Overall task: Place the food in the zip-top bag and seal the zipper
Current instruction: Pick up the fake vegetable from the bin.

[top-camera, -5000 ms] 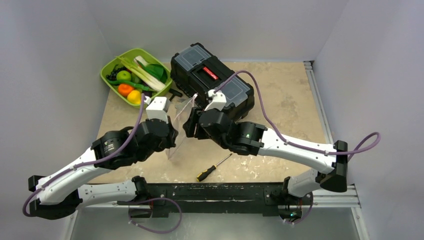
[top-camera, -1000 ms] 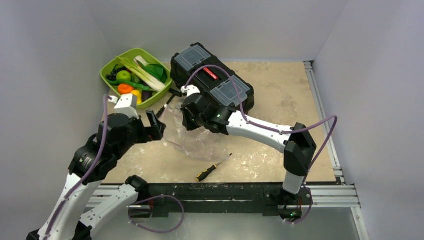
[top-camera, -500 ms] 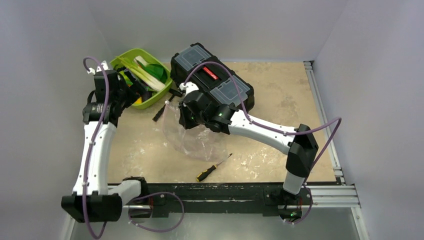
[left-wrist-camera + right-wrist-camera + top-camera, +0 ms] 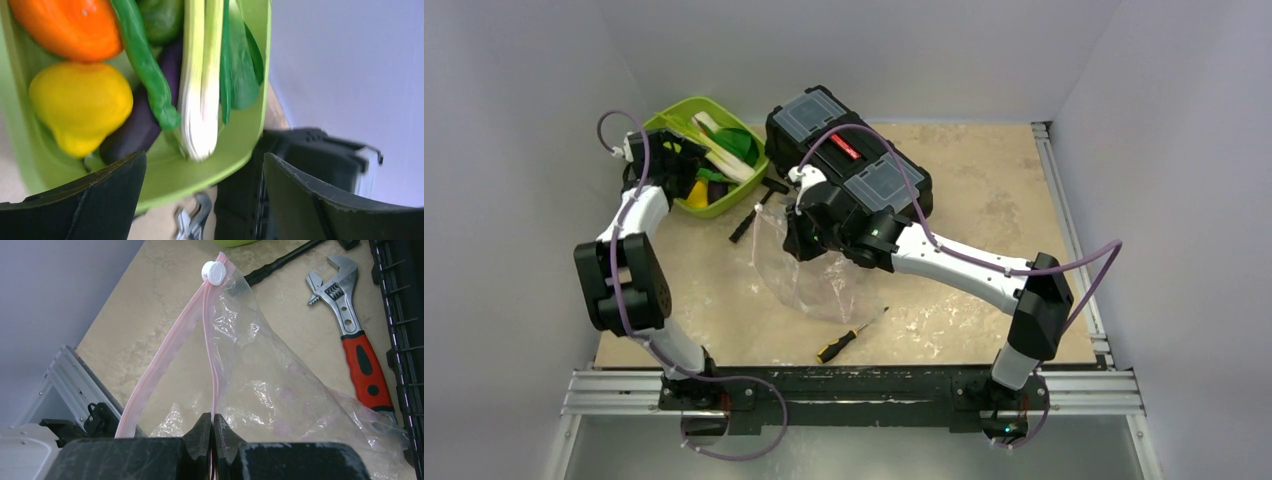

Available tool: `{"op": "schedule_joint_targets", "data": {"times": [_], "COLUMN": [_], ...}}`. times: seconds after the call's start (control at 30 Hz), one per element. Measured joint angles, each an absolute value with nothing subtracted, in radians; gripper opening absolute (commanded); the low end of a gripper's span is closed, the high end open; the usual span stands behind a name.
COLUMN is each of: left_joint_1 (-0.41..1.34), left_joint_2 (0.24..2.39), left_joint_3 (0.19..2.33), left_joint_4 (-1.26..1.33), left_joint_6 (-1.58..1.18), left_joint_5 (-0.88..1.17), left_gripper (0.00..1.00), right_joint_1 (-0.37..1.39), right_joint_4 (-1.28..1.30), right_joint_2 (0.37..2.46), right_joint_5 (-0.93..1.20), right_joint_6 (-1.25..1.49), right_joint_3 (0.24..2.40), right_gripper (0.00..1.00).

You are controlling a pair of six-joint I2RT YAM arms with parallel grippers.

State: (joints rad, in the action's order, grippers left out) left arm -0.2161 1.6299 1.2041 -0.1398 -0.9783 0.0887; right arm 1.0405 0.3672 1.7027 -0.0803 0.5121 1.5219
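The food lies in a lime-green tray (image 4: 240, 145): an orange (image 4: 65, 27), a yellow pear (image 4: 80, 105), a purple eggplant (image 4: 135, 127), a green pod (image 4: 145, 65) and leek stalks (image 4: 200, 90). My left gripper (image 4: 205, 200) hovers open over the tray's near rim, nothing between its fingers; from above it shows at the tray's left side (image 4: 686, 172). My right gripper (image 4: 213, 422) is shut on one lip of the zipper (image 4: 165, 360), holding the clear zip-top bag (image 4: 280, 380) with its mouth spread. The white slider (image 4: 215, 272) sits at the far end. The bag (image 4: 809, 280) looks empty.
A black toolbox (image 4: 849, 160) stands behind the bag, close to the right arm. A red-handled wrench (image 4: 350, 320) and a black tool (image 4: 746, 222) lie between tray and toolbox. A screwdriver (image 4: 849, 335) lies near the front edge. The left wall is close to the tray.
My left arm has swung away from the bag to the back left and now reaches over the tray, jaws open. The right gripper has closed on the bag's edge and moved sideways and down.
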Motion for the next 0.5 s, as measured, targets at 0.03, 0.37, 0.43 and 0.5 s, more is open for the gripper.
{"op": "schedule_joint_targets", "data": {"times": [0.03,0.37,0.43,0.5], "left_joint_1": [-0.224,-0.24,-0.24,-0.24], "left_joint_2": [1.67,2.001,2.051,2.085], "left_joint_3": [1.213,1.553,1.591,1.599], "left_joint_4": [-0.108,0.041,0.085,0.111], "left_joint_6": [-0.994,-0.965,-0.958,-0.958], "left_joint_5": [0.098,0.069,0.068,0.059], "left_gripper": [0.85,0.74,0.74,0.76], "right_joint_1": [1.04,1.031,1.02,1.01], "right_joint_4": [0.367,0.369,0.369,0.369], "right_joint_2": [1.703,1.703,1.705,1.708], "right_joint_5": [-0.077,-0.029,-0.024,-0.02], "right_joint_6": [0.512,0.5,0.497,0.496], "right_joint_3": [1.521,1.521,1.521,1.521], "right_gripper": [0.0,0.0,0.0,0.0]}}
